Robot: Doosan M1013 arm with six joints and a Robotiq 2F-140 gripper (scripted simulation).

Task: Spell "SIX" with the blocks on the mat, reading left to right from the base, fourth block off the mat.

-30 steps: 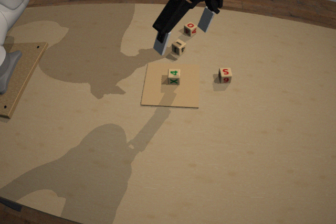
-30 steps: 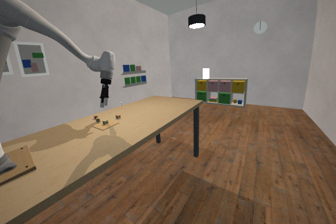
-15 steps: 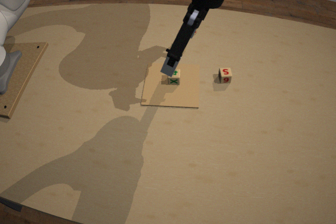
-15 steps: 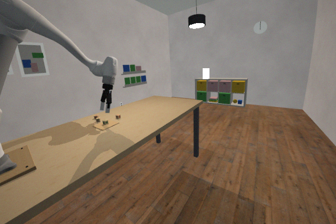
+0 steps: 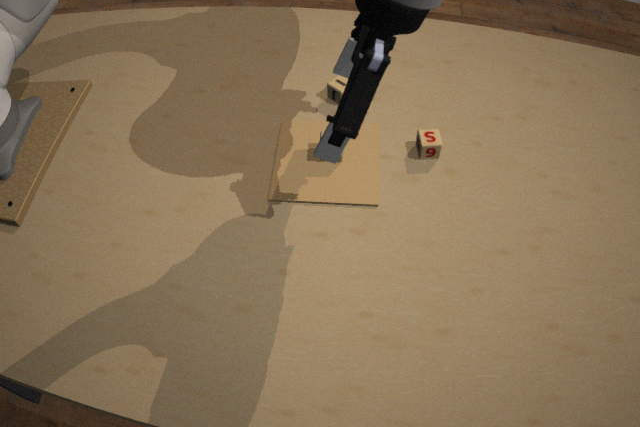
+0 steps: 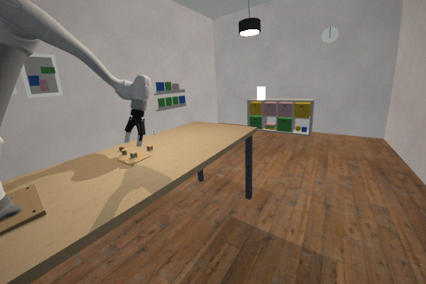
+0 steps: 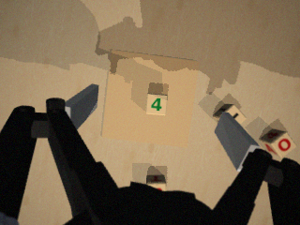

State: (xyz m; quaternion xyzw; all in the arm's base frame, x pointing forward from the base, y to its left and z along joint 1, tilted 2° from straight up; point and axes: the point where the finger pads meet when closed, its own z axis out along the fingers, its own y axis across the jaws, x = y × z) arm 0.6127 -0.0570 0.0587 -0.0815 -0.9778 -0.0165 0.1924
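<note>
My gripper point(image 5: 334, 114) point(image 6: 133, 142) point(image 7: 158, 109) is open above the mat point(image 5: 356, 184) point(image 6: 142, 157) point(image 7: 127, 127), its fingers either side of the block with a green 4 on top point(image 6: 133, 154) point(image 7: 156, 104). That block sits on the mat; a finger hides it in the top view. The S block point(image 5: 429, 143) point(image 6: 149, 147) point(image 7: 156, 182) lies off the mat, beyond its far edge from the base, red S up. The block with a black bar on top point(image 5: 336, 90) point(image 6: 124, 151) point(image 7: 233, 113) and the red O block point(image 6: 121, 147) point(image 7: 281, 142) lie off the mat, to the base's left.
The robot's base board point(image 5: 51, 127) point(image 6: 25, 201) is at the left of the table. The arm's shadow falls across the table point(image 5: 465, 282) and part of the mat. The bar block and O block are close to one finger in the wrist view.
</note>
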